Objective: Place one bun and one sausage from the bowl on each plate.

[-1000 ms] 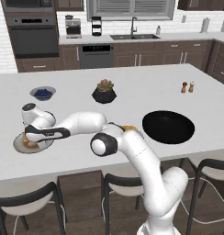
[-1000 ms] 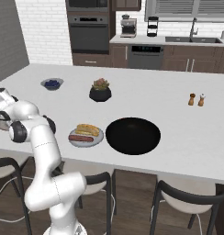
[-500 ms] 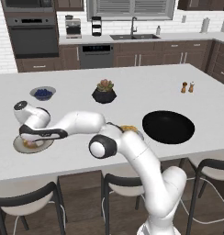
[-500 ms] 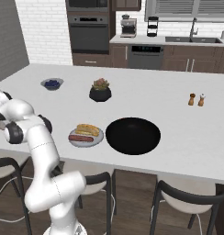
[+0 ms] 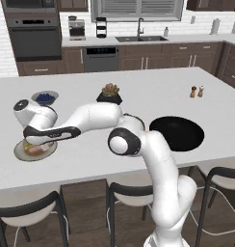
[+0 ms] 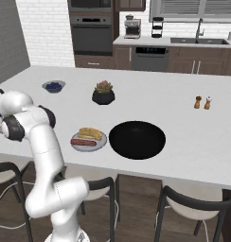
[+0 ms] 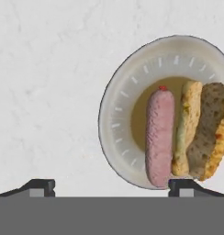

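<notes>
Hovering with jaws wide and empty, the gripper (image 7: 111, 187) sits over the beige plate (image 7: 119, 110) at right of the hand frame, sausage (image 7: 159, 137) and bun (image 7: 202, 133) on it. Dropping or swinging low could knock the sausage off the rim.

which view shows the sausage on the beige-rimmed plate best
The hand view: the sausage lies in full beside the bun on the beige-rimmed plate. The left base view shows that plate half hidden under the arm; the right base view shows another sausage.
</notes>
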